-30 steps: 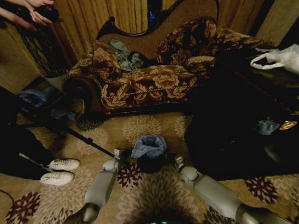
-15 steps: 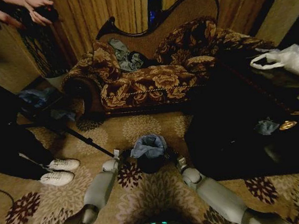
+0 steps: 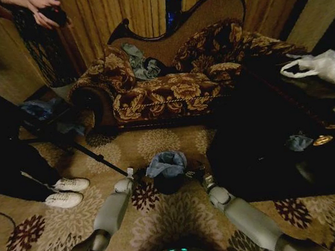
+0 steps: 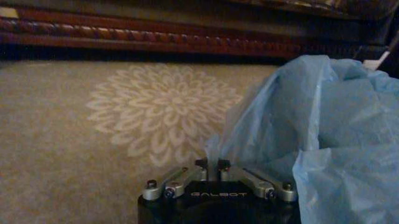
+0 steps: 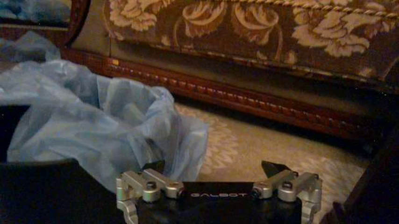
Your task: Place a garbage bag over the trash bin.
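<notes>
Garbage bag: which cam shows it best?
Right wrist view: the garbage bag billows open over the trash bin, beside the open right pincer. Left wrist view gives one bunched side between the left pincer's tips. Head view shows it small on the bin.

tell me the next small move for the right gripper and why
Probably ease the right gripper back from the garbage bag's loose edge. It is open and holds nothing, just beside the film bunched over the trash bin, while the left gripper is starting to open at the bag's other side. The bag is already spread over the rim, so it needs no second grip.
</notes>
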